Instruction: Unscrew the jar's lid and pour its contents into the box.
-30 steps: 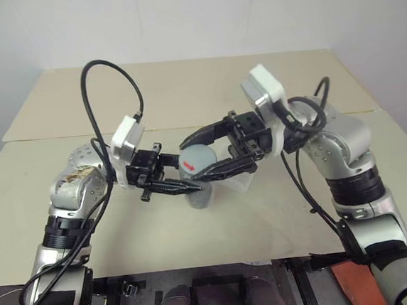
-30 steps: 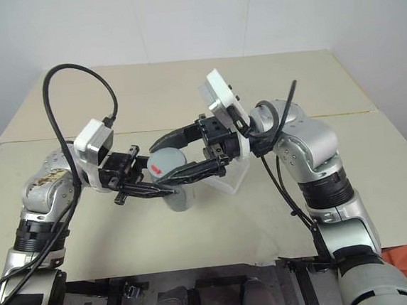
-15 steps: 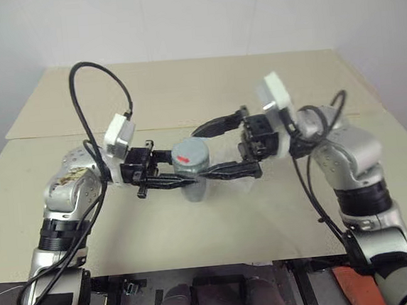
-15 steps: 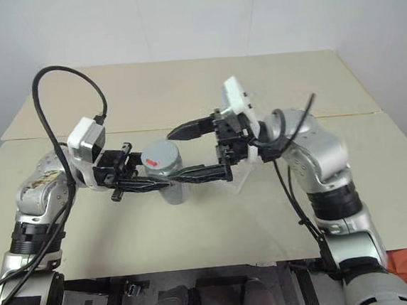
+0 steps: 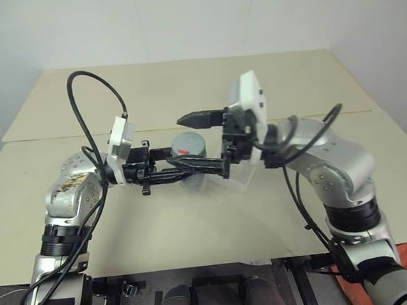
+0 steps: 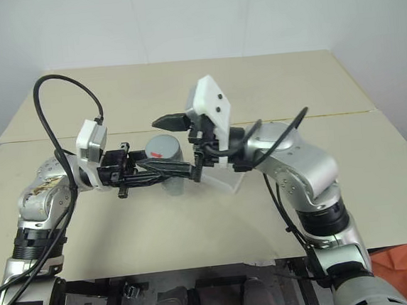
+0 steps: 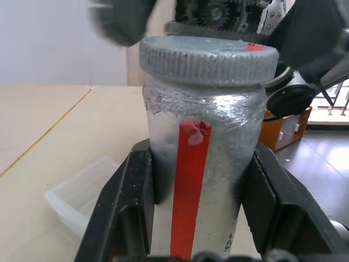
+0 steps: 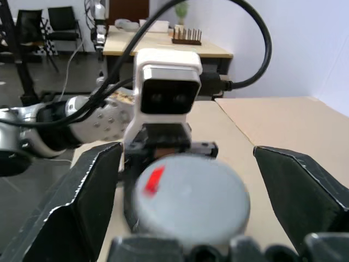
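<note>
My left gripper (image 5: 182, 170) is shut on the silvery jar (image 7: 204, 164), clamping its body at the red-striped label and holding it upright above the table. The grey lid (image 5: 188, 145) with its red mark sits on the jar's top. My right gripper (image 5: 183, 144) reaches in from the right and stands open, one finger beyond the lid and one in front of it, both clear of its rim. The clear box (image 5: 245, 177) lies on the table just right of the jar, partly behind my right hand. The contents are hidden inside the jar.
A beige table (image 5: 195, 224) carries everything, with a second beige surface (image 5: 182, 76) joined on behind it. The near edge runs just below my arms. A white wall stands at the back.
My right gripper has let go of the lid and opened wide, and its wrist has swung round to point left. The left gripper still holds the jar, carried slightly away.
</note>
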Available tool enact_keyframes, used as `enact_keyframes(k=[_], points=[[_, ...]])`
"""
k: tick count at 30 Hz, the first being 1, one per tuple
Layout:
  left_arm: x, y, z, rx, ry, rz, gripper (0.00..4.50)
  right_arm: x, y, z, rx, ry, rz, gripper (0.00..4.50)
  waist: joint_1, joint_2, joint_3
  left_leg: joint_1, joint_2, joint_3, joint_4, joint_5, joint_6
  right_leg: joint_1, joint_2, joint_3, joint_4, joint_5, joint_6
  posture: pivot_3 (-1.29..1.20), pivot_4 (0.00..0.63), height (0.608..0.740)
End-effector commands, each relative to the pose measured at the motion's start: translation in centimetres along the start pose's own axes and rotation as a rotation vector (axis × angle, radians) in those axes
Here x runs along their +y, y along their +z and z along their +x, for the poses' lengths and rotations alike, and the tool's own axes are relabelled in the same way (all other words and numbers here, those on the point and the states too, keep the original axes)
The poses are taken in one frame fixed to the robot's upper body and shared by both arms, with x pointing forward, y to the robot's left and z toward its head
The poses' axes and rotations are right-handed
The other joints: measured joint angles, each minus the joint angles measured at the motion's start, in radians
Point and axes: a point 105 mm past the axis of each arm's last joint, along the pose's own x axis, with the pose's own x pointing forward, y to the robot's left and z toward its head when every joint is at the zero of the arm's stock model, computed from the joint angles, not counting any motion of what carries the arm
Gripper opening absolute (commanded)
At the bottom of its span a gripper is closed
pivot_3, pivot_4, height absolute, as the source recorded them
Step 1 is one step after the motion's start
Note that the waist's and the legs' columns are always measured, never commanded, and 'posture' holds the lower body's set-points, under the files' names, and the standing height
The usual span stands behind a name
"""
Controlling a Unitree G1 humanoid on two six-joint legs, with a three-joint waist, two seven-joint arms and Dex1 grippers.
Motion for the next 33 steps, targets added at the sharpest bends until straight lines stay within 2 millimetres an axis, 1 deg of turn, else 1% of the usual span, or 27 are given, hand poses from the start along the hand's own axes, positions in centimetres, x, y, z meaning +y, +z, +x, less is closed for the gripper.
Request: enact_keyframes(k=[1, 3, 8, 14, 18, 22, 26, 27, 30, 31, 33], points=[[-0.4, 0.9, 0.1, -0.007, -0.012, 0.039, 1.86, -0.9, 0.3, 0.5, 0.003, -0.045, -0.029, 4.49, 0.003, 0.000, 0.000, 0.000, 0.000, 0.000, 0.000, 0.000, 0.000, 0.000, 0.000, 0.000, 0.000, 0.000, 0.000, 0.00, 0.150, 0.740], [-0.4, 1.0, 0.0, -0.007, -0.011, 0.040, 1.86, -1.4, 0.2, 0.5, 0.008, -0.060, -0.024, 4.49, 0.004, 0.000, 0.000, -0.001, 0.000, 0.000, 0.000, 0.000, 0.000, 0.000, 0.000, -0.001, 0.000, 0.000, 0.000, 0.00, 0.150, 0.740], [-0.4, 1.2, -0.6, -0.004, -0.002, 0.044, 1.86, -2.2, -0.1, -0.7, 0.021, -0.091, -0.021, 4.49, 0.002, 0.000, 0.000, -0.002, 0.000, 0.000, 0.000, -0.001, 0.001, 0.000, 0.000, -0.001, 0.000, 0.000, 0.000, 0.00, 0.150, 0.740], [-0.5, 1.5, -1.4, 0.002, 0.004, 0.052, 1.86, -3.8, -0.1, -3.6, 0.037, -0.162, -0.025, 4.49, 0.002, 0.000, 0.000, -0.002, 0.000, 0.000, 0.000, -0.001, 0.001, 0.000, 0.000, -0.001, 0.000, 0.000, 0.000, 0.00, 0.150, 0.740], [-0.7, 1.7, -1.8, 0.008, 0.004, 0.056, 1.86, -4.5, -0.1, -4.9, 0.048, -0.192, -0.030, 4.49, 0.002, 0.000, 0.000, -0.002, 0.000, 0.000, 0.000, -0.001, 0.001, 0.000, 0.000, -0.001, -0.001, 0.000, 0.000, 0.00, 0.150, 0.740], [-0.9, 1.7, -1.9, 0.012, 0.002, 0.057, 1.86, -4.6, 0.1, -5.7, 0.046, -0.200, -0.032, 4.49, 0.005, 0.000, 0.000, -0.002, 0.000, 0.000, 0.000, -0.001, 0.001, 0.000, 0.000, -0.001, -0.001, 0.000, 0.000, 0.00, 0.150, 0.740], [-0.8, 1.8, -2.0, 0.015, 0.009, 0.058, 1.86, -4.2, 0.2, -6.1, 0.043, -0.179, -0.033, 4.49, -0.002, 0.000, 0.000, -0.002, 0.000, 0.000, -0.001, -0.001, 0.001, 0.000, 0.000, -0.001, -0.001, 0.000, 0.000, 0.00, 0.150, 0.740], [-0.7, 1.8, -1.9, 0.010, 0.016, 0.057, 1.86, -3.8, 0.3, -6.1, 0.041, -0.156, -0.037, 4.49, -0.002, 0.000, 0.000, -0.002, 0.000, 0.000, -0.001, -0.001, 0.001, 0.000, 0.000, 0.000, -0.001, 0.000, 0.000, 0.00, 0.150, 0.740], [-0.1, 1.7, -1.6, -0.003, 0.040, 0.054, 1.86, -1.5, 1.4, -5.2, -0.007, -0.025, -0.026, 4.49, 0.000, 0.000, 0.000, -0.002, 0.000, 0.000, -0.001, -0.001, 0.001, -0.001, 0.000, -0.001, -0.001, 0.000, 0.000, 0.00, 0.150, 0.740], [-0.1, 1.6, -1.5, -0.005, 0.042, 0.053, 1.86, -1.0, 1.6, -5.0, -0.018, 0.000, -0.023, 4.49, 0.001, 0.000, 0.000, -0.002, 0.000, 0.000, -0.001, -0.001, 0.001, -0.001, 0.000, -0.001, -0.001, 0.000, 0.000, 0.00, 0.150, 0.740], [0.1, 1.4, -1.0, -0.010, 0.040, 0.048, 1.86, 0.2, 2.1, -3.7, -0.041, 0.044, -0.030, 4.49, 0.000, 0.000, 0.000, -0.002, 0.001, 0.000, 0.000, -0.001, 0.001, 0.000, 0.000, -0.001, -0.001, 0.000, 0.000, 0.00, 0.150, 0.740]])
